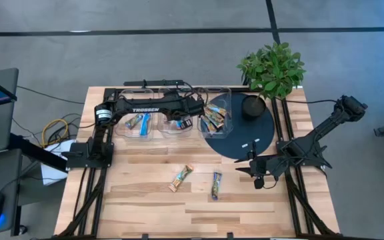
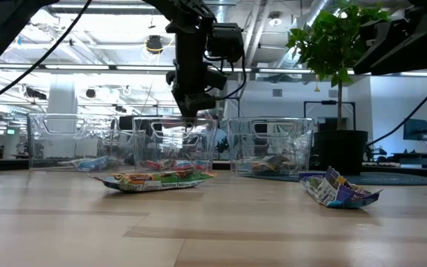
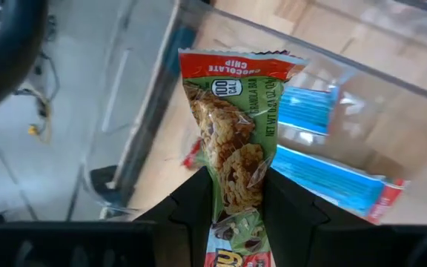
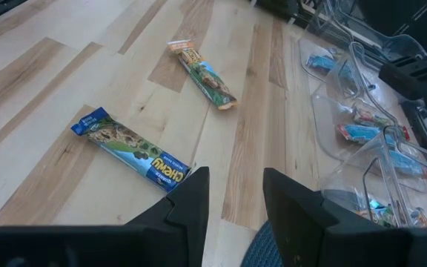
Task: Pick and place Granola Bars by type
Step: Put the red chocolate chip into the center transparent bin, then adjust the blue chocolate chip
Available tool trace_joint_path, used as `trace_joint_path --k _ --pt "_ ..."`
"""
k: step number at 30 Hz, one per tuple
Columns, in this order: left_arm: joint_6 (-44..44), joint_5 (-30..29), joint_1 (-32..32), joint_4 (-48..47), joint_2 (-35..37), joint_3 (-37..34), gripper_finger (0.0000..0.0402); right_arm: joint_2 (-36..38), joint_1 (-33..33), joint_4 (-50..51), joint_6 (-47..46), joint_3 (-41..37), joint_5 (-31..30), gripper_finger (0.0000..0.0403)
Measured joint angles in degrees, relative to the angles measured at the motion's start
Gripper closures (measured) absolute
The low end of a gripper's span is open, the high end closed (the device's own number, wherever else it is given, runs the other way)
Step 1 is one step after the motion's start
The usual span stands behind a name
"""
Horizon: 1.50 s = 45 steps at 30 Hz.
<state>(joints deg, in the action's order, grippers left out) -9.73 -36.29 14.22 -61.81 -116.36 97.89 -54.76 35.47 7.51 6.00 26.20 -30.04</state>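
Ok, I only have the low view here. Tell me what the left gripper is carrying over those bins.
Observer: The left gripper is shut on a green chocolate chip bar, seen from its wrist camera.
Operator: Say which bin it is over.
Observer: From above, it hangs over the middle bin of three.
Operator: Report the right arm.
Observer: The right gripper waits near the table's right side, holding nothing.
Operator: Count the loose bars.
Observer: Two lie on the wood: a tan-and-green bar and a blue bar.
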Motion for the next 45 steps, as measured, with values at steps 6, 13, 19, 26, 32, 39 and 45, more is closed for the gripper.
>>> trace_joint_path --k 6,13,19,26,32,39,45 --pt "2.3 -3.8 -0.4 -0.1 0.0 0.0 0.0303 0.0 0.0 0.0 0.0 0.0 0.0 0.0282" --pt "-1.4 2.4 -0.2 0.3 0.0 0.0 0.0303 0.0 0.0 0.0 0.0 0.0 0.0 0.0282" --pt "-1.4 7.0 0.7 0.3 0.0 0.0 0.0303 0.0 0.0 0.0 0.0 0.0 0.0 0.0282" --pt "-1.4 8.2 0.9 0.3 0.0 0.0 0.0303 0.0 0.0 0.0 0.0 0.0 0.0 0.0282" --pt "-1.3 8.6 0.9 1.5 0.0 0.0 0.0290 0.0 0.0 0.0 0.0 0.0 0.0 0.0282" --pt "0.0 8.8 0.9 1.7 0.0 0.0 0.0274 0.0 0.0 0.0 0.0 0.0 0.0 0.0282" --pt "-0.2 8.6 0.9 1.3 0.0 0.0 0.0264 0.0 0.0 0.0 0.0 0.0 0.0 0.0282"
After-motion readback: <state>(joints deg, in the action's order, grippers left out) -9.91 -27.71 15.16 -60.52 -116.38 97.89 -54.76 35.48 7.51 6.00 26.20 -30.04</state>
